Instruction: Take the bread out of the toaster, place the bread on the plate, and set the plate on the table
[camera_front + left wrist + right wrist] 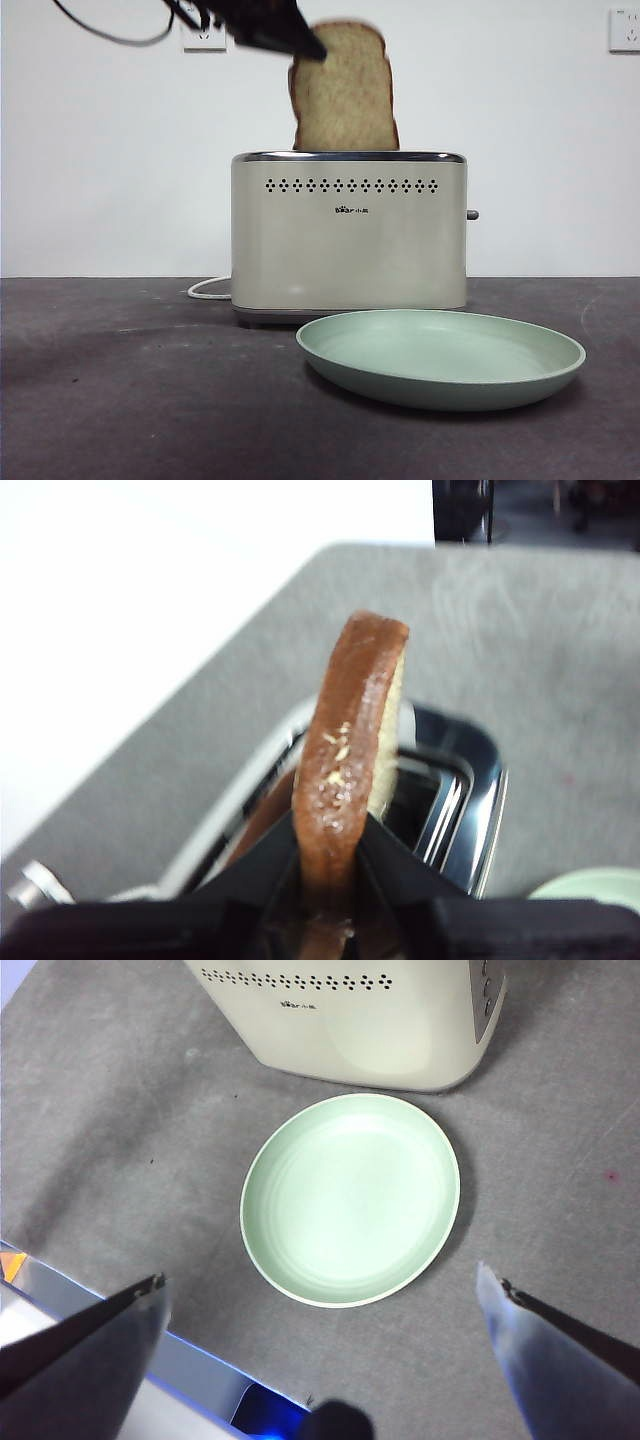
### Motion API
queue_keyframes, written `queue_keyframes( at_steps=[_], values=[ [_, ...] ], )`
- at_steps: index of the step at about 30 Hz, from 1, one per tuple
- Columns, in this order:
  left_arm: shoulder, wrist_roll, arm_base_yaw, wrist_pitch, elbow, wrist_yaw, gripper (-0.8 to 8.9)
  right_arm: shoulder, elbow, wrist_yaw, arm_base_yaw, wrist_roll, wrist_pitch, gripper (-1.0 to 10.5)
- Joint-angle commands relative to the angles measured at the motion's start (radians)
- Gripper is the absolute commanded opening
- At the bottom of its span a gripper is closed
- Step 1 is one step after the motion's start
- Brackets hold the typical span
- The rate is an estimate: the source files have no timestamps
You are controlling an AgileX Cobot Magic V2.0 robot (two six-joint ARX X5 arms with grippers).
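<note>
Pinching the bread (345, 95) half-risen from the toaster (349, 240), left tool (330, 855); right tool (320, 1290) wide over bare plate (350, 1200).

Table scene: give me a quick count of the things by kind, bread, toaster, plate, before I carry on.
Bread slice: 1 for certain, held by the left gripper above the toaster; a brown shape in the slot beside it may be another slice.
Toaster: 1
Plate: 1, empty, below the open right gripper
Total: 3
</note>
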Motion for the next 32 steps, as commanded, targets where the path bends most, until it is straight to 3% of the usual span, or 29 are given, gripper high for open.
queue_keyframes(
  at_steps=[1,6,14,21,26,32],
  values=[
    [-0.039,-0.048,-0.004,-0.005,0.026,0.005,-0.08,0.017,0.003,0.006,0.002,0.016,0.007,6.6],
    [-0.137,-0.061,-0.004,-0.058,0.026,0.006,-0.08,0.085,0.003,0.058,0.002,0.033,0.030,6.6],
    [-0.331,-0.111,0.006,-0.134,0.026,0.002,-0.06,0.242,0.003,0.060,0.002,0.047,0.096,6.6],
    [-0.487,-0.114,0.011,-0.345,0.024,-0.005,-0.05,0.420,0.003,0.060,0.002,0.068,0.177,6.5],
    [-0.576,-0.114,0.006,-0.473,0.019,0.001,-0.04,0.561,0.003,0.058,0.003,0.069,0.225,5.8],
    [-0.724,-0.173,-0.004,-0.532,-0.117,-0.016,-0.04,0.681,0.003,0.058,0.004,0.067,0.271,5.7]
  ],
)
